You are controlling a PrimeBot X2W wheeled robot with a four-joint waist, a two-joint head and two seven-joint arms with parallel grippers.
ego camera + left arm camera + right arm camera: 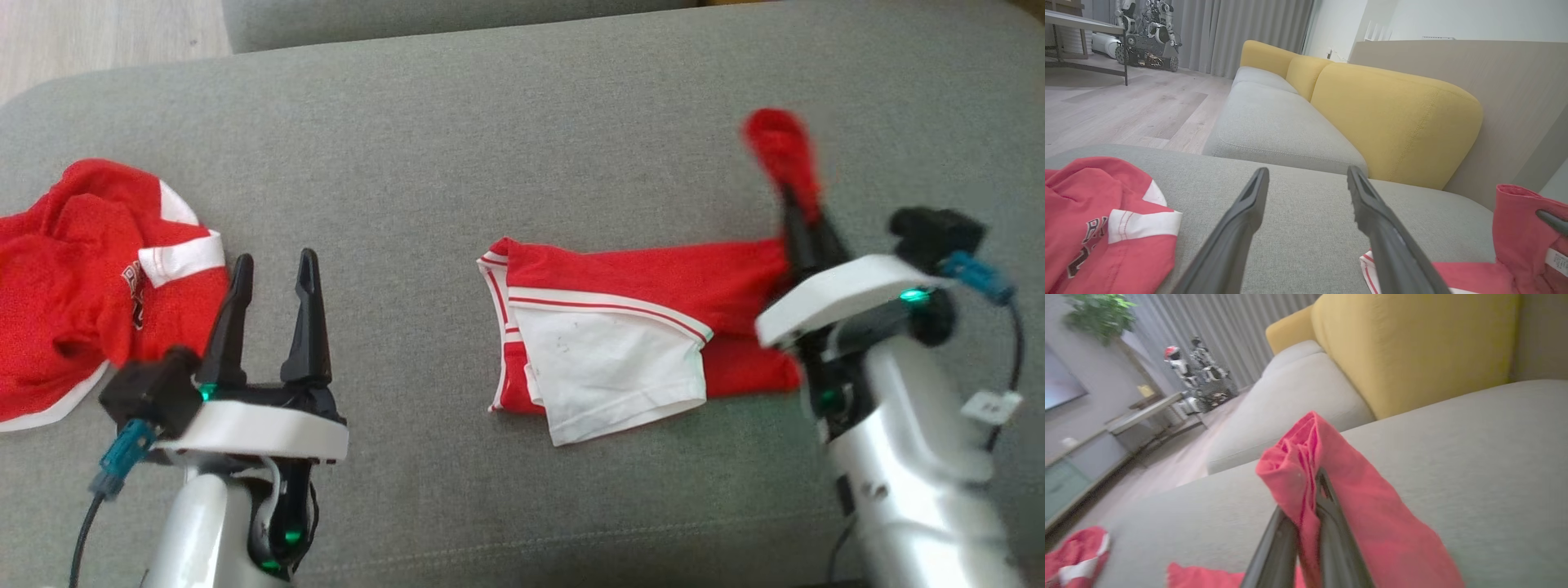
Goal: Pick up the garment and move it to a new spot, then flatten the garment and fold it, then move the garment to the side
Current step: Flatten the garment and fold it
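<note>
Partly blurred, right pincer (800, 216) pinching garment (653, 278) edge; left pincer (276, 263) spread.

Red garment (653, 278), white-sleeved, half-folded flat on grey cushion (490, 147), right end bunched aloft

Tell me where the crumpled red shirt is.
In the head view the crumpled red shirt lies at the far left of the grey cushion, beside the open left hand.

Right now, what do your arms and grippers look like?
The left gripper and right gripper each have two long black fingers on a white plate with green lights. Forearms are silvery white. Each wrist carries a black block, teal plug and cable; the right has a white tag.
</note>
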